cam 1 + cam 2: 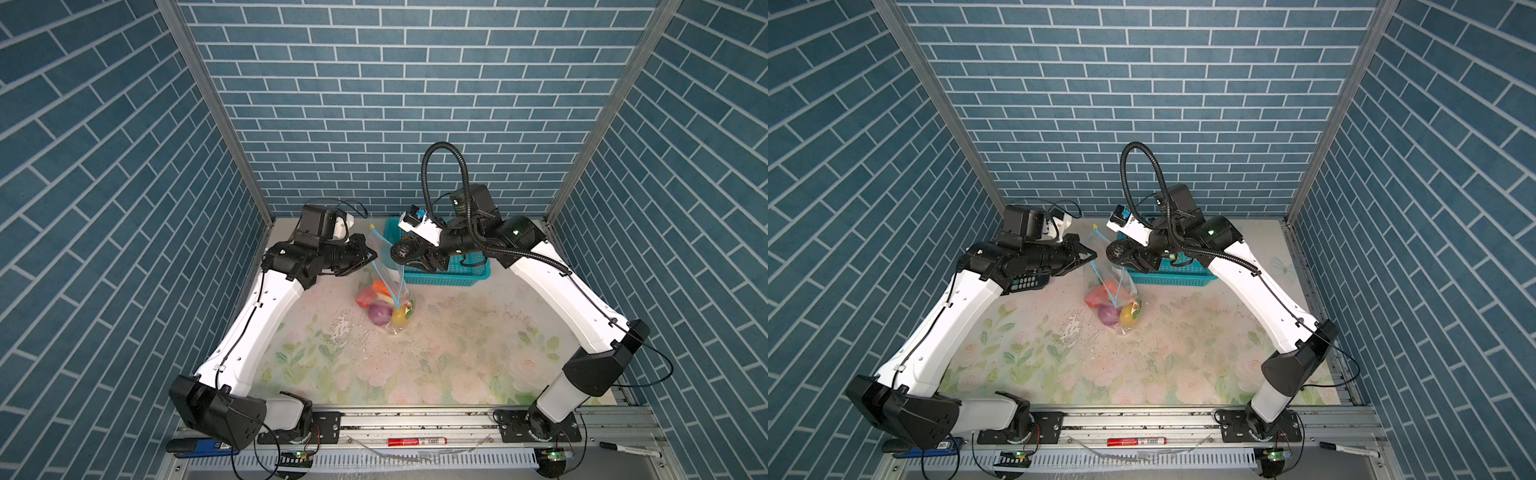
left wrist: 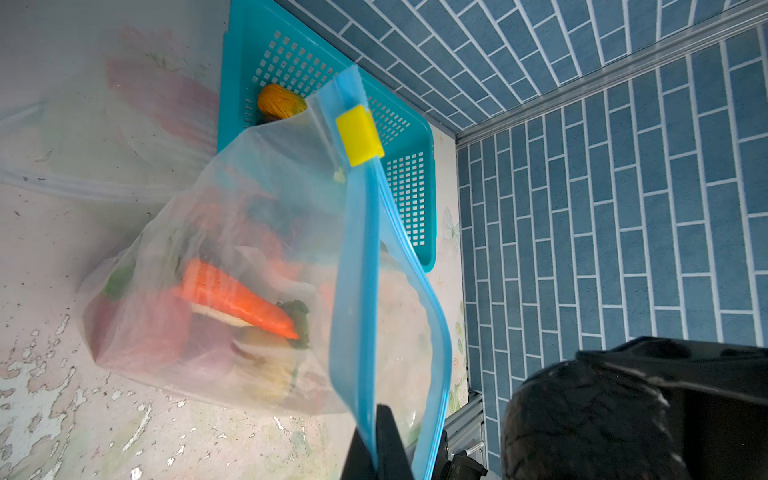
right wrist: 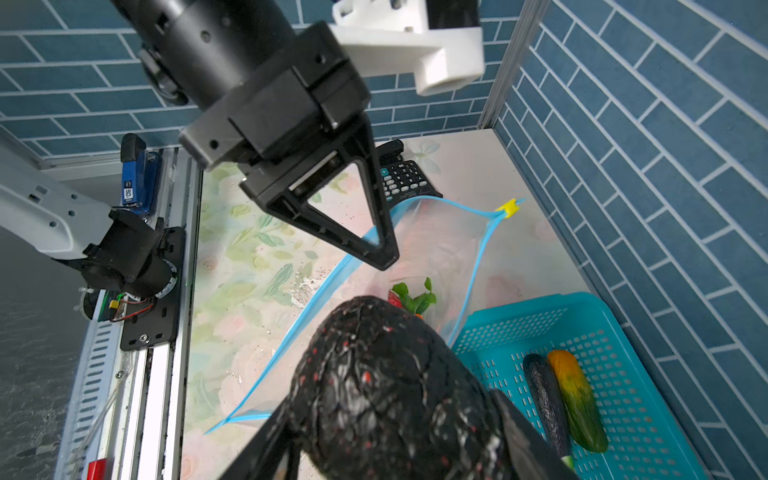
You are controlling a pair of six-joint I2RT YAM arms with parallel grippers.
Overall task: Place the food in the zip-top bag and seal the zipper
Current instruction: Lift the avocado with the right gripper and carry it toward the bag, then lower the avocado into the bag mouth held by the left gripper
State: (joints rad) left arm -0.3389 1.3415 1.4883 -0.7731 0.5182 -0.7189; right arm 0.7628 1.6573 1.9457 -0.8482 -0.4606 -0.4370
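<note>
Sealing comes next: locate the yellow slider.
In both top views, the yellow slider sits at the back, just beyond the left hand, left of the teal basket.

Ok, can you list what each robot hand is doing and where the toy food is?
left gripper: shut on light-blue zipper strip of clear crinkly plastic bag
right gripper: holding black bumpy oval toy near bag's mouth
in bag: orange toy carrot, other pieces
teal mesh basket: dark long piece, orange-green piece
bag mouth: open, yellow slider tab at one end

The left end effector [image 2: 375, 440] pinches the blue zipper [image 2: 357, 270].
</note>
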